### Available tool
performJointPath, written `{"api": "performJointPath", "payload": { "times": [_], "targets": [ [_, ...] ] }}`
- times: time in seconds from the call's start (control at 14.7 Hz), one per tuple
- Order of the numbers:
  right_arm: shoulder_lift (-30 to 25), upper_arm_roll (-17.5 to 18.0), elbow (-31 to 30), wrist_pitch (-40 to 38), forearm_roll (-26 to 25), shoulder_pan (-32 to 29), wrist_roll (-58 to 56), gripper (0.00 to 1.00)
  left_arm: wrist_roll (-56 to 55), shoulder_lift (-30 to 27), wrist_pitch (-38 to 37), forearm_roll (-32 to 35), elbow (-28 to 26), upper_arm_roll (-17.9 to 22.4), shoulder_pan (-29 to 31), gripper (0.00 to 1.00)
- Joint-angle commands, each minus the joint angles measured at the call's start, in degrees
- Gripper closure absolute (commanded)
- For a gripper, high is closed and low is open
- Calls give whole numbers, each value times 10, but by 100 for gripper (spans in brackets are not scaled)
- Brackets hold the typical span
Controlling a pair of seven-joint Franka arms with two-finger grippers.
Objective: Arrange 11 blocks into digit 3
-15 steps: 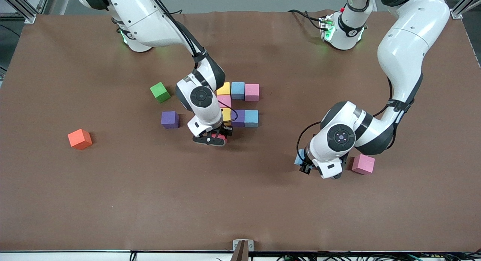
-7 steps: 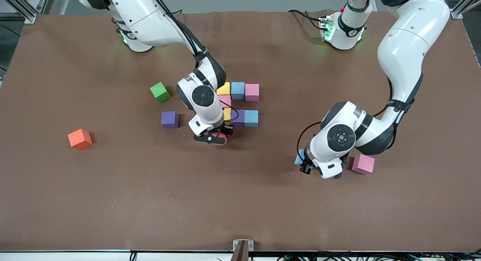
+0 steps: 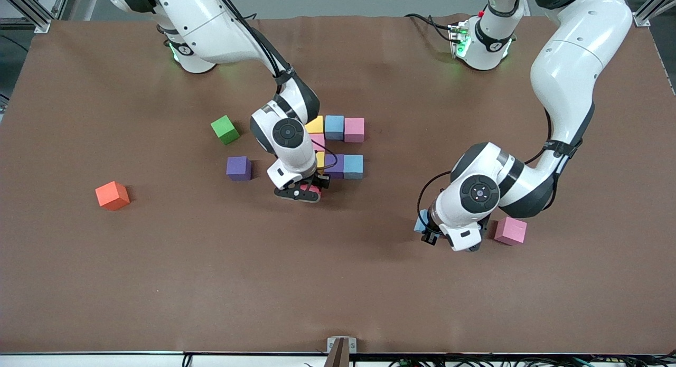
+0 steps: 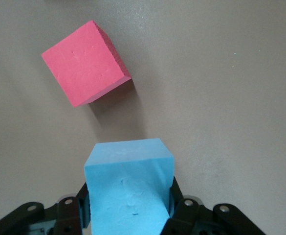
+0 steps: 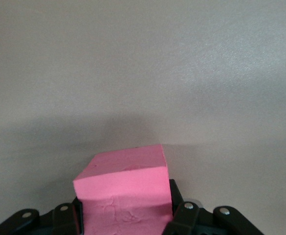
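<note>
Holding a pink cube clamped between its fingers, the right gripper sits low just on the front-camera side of the yellow cube that starts the middle bar of the digit 3; that is the relation that counts, since the next free cell looks to be directly under the gripper, touching that yellow cube. The figure so far lies on the base side of the gripper: top bar yellow, blue, pink, a pink link, then yellow, purple, blue. The cube is square, so there's no long axis to worry about, only keeping its faces parallel to the row. The right arm is clearly the nearer one to the figure. The left gripper is well off toward its own end of the table, clamped on a blue cube, with a loose pink cube just beside it. A spare purple cube sits on the right arm's side of the right gripper.
</note>
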Motion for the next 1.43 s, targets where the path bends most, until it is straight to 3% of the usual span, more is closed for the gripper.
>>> {"api": "performJointPath", "payload": {
  "times": [0.0, 1.36],
  "targets": [
    [-11, -3, -16, -2, 4, 11, 13, 100, 1, -5, -7, 0, -1, 0, 0, 69],
    [-11, -3, -16, -4, 4, 16, 22, 98, 1, -5, -7, 1, -1, 0, -1, 69]
  ]
}}
